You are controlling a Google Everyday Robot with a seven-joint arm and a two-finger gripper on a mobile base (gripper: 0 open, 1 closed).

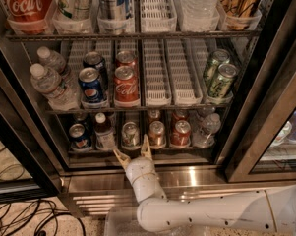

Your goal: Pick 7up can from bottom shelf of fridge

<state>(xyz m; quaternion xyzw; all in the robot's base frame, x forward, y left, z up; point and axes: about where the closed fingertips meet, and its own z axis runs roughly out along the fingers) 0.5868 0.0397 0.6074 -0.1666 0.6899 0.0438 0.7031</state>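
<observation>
Fridge [201, 177]: drinks cooler with black frames, wire racks and a ribbed steel base. Counter [182, 153]: the lowest and shortest rack, lined with white slotted lane trays. Along the counter's front edge, listed from the left corner, stood a blue can [77, 135], a small white-capped bottle [104, 132], the 7up can [130, 133], a copper-toned can [157, 132], a red can [181, 132] and a clear bottle [206, 128] nearest the right corner. More cans stood behind the row toward the back edge, too dark to identify. The 7up can was upright at the front edge, left of the counter's middle, silver top showing. Tool [131, 146]: on a white arm [211, 214] rising from below, it was held just before the front edge, directly under the 7up can. Its fingers [121, 157] were spread wide and held nothing. One tip reached up beside the can's right side, the other lay lower to its left. Contact with the can could not be judged. The rack above held two water bottles [49, 82], a Pepsi can [91, 85], Coca-Cola cans [126, 85] and green cans [219, 77].
</observation>
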